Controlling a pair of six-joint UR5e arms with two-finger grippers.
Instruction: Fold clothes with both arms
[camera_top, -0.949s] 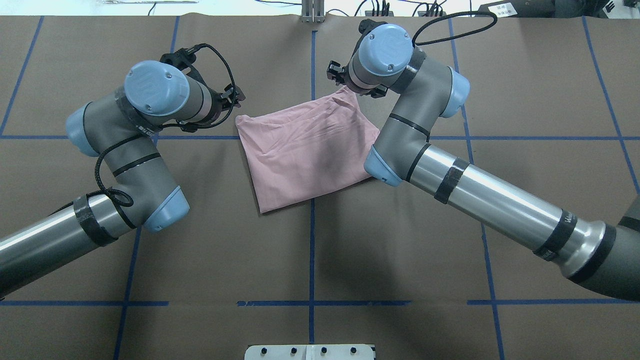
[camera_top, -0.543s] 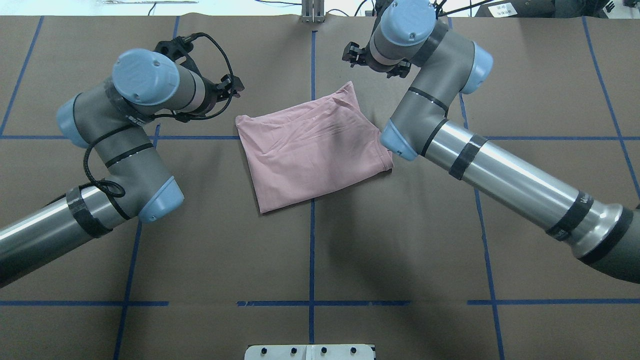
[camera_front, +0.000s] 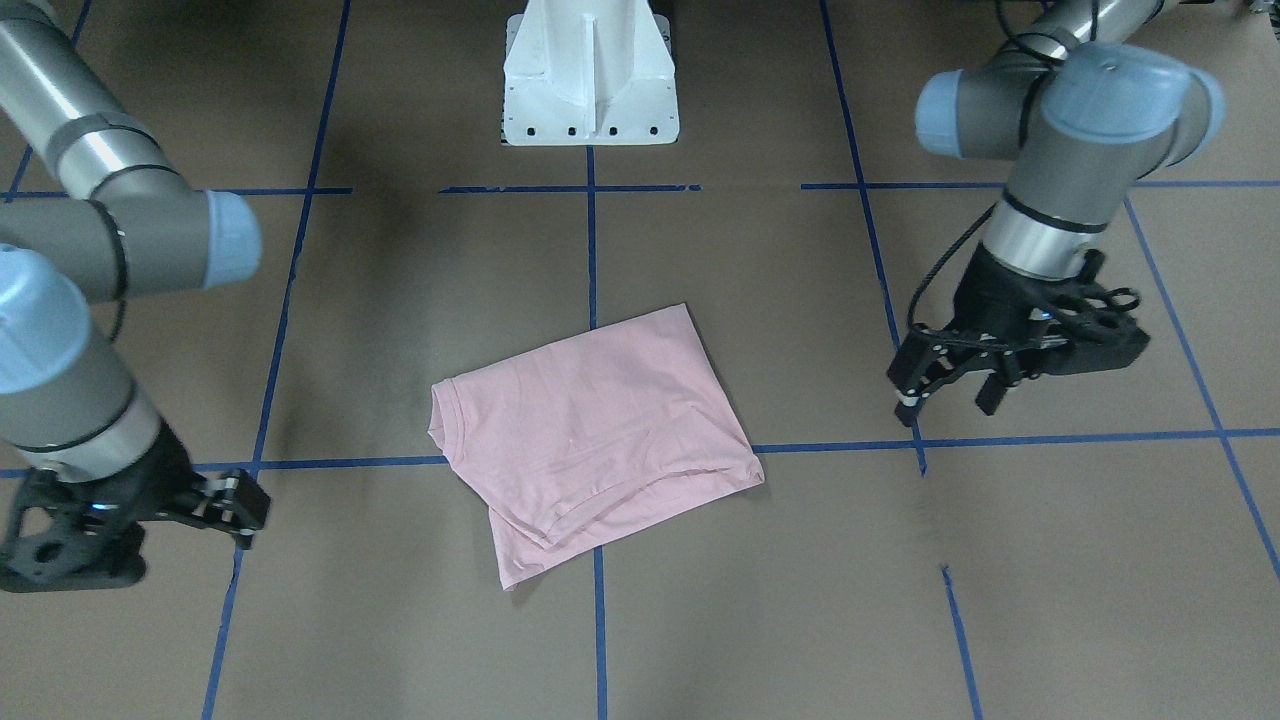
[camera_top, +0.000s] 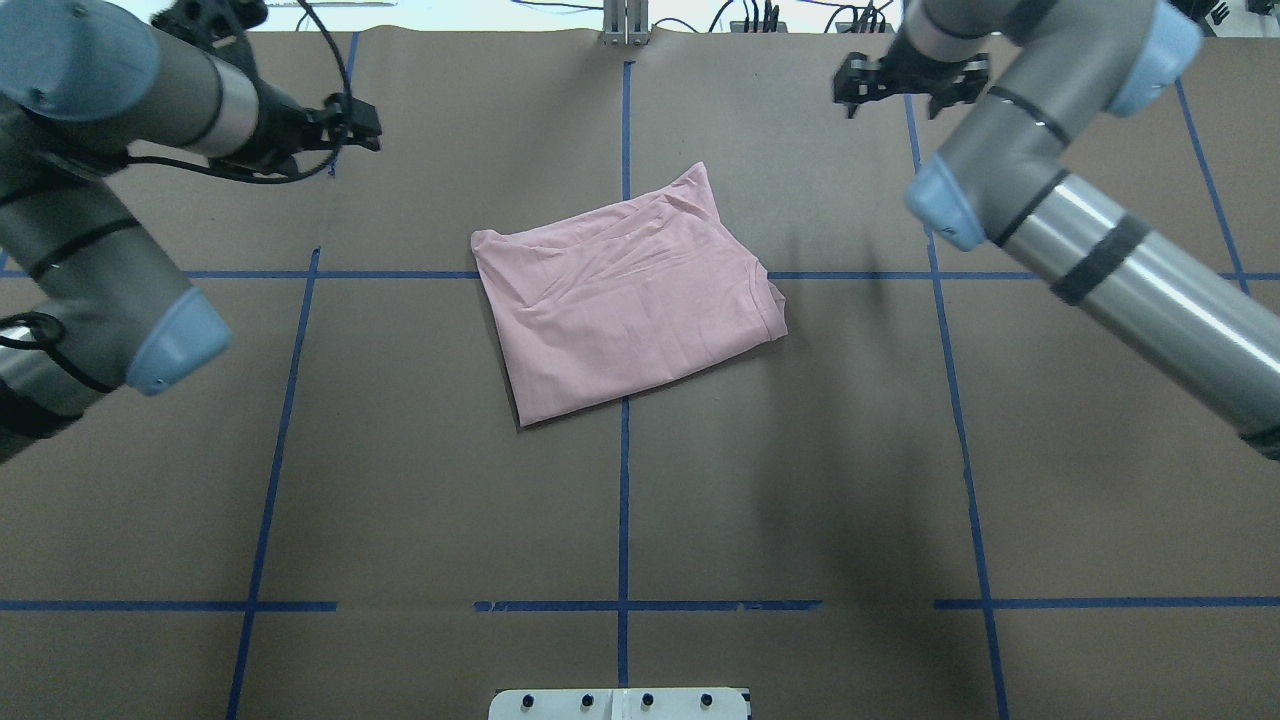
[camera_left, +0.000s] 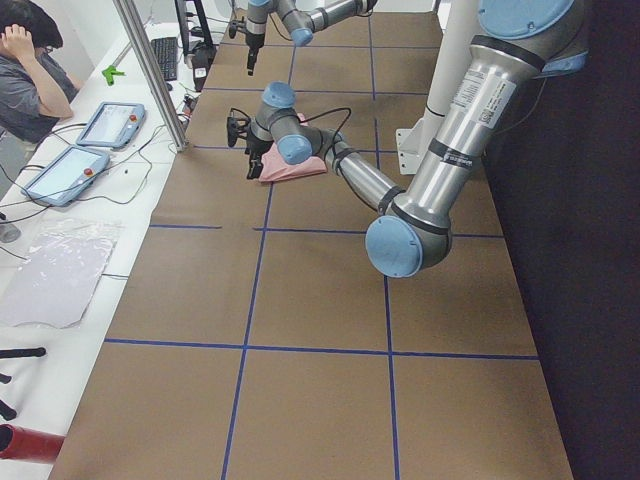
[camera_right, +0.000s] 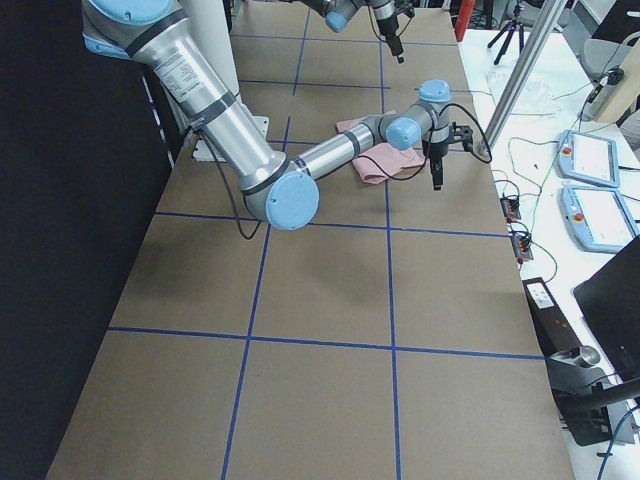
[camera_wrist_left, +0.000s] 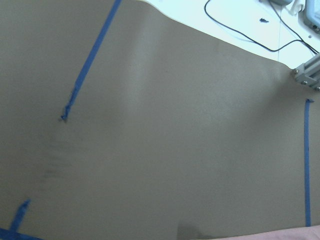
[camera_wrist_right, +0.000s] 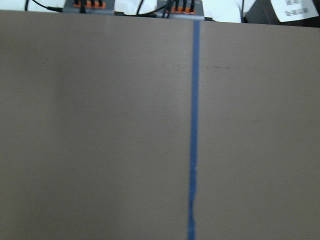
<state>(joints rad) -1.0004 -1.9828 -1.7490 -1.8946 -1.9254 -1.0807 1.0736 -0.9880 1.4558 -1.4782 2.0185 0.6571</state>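
The pale pink T-shirt (camera_top: 625, 295) lies folded into a rough rectangle on the brown table, plain side up, also seen in the front-facing view (camera_front: 590, 430). My left gripper (camera_top: 360, 125) hovers open and empty well off the shirt's far left corner; the front-facing view shows this left gripper (camera_front: 945, 392) with its fingers spread. My right gripper (camera_top: 898, 88) hangs open and empty beyond the shirt's far right corner, and appears low at the left edge of the front-facing view (camera_front: 245, 505). A sliver of the shirt (camera_wrist_left: 285, 235) shows in the left wrist view.
Blue tape lines (camera_top: 623, 500) grid the brown table cover. The white pedestal base (camera_front: 590, 80) stands at the robot's side. Beyond the far edge are cables, tablets (camera_left: 108, 125), a metal post (camera_left: 150, 70) and a seated person (camera_left: 25, 70).
Both arms have swung outward and away from the shirt: the left gripper toward the far left, the right gripper toward the far right. The shirt corner under the right gripper is let go and lies flat.
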